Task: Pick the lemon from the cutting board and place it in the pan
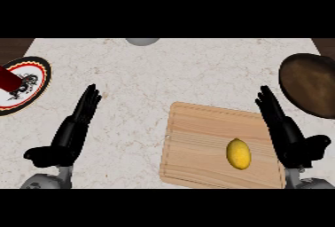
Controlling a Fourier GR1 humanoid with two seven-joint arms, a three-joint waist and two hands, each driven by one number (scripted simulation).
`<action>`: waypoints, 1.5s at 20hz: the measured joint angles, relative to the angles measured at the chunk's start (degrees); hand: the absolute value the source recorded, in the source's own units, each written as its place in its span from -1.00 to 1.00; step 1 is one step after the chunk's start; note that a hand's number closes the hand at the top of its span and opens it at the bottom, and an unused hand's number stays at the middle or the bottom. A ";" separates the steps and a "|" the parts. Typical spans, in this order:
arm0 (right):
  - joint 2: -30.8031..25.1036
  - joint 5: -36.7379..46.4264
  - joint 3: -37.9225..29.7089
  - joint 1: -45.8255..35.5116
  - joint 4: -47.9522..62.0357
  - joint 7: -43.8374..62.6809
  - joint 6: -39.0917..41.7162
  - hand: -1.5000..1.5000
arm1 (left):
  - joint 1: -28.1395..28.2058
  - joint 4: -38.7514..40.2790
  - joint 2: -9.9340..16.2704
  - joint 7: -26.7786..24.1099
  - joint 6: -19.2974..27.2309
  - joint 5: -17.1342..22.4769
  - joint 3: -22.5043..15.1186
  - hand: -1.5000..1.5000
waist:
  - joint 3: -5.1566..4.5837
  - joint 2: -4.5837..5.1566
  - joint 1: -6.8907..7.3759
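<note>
Right hand (291, 133): lay nearest the lower edge at the view's right, fingers straight and together, pointing up the counter, thumb out to the right; it held nothing. The fingers ran along the board's right edge, over its right margin.
Left hand (71, 133): at the lower left, fingers straight and close together, slanting up and a little right, thumb out to the left; it held nothing and showed over bare counter, well apart from the board.
Lemon (239, 154): lay on the board, in its lower right part, long axis running up and down the view, just left of the right hand and not touched by it.
Board (196, 146): pale wood, slightly turned, on the counter right of centre.
Pan (311, 84): dark brown and round, at the right edge, to the right of the right hand's fingertips and about level with them, cut off by the frame.
Plate (29, 73): patterned, black-rimmed, at the left edge, with a dark red thing (8, 80) on it.
Counter (163, 75): pale marble; a grey round object (142, 41) showed at its far edge.
</note>
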 measured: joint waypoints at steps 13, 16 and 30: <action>-7.29 6.44 -4.55 9.02 5.75 -25.30 8.29 -1.00 | -4.89 4.28 3.27 9.14 4.32 0.41 9.00 0.00 | -0.87 -0.59 -2.86; -10.95 8.31 -8.57 14.97 1.95 -29.78 6.49 -1.00 | -5.11 4.07 3.52 10.10 4.48 0.24 9.49 0.00 | -0.94 -0.67 -2.95; -35.30 6.51 -23.75 22.81 -23.59 -4.45 19.04 -1.00 | -7.25 5.68 2.80 11.30 2.74 -0.47 10.47 0.00 | -1.12 -0.50 -1.78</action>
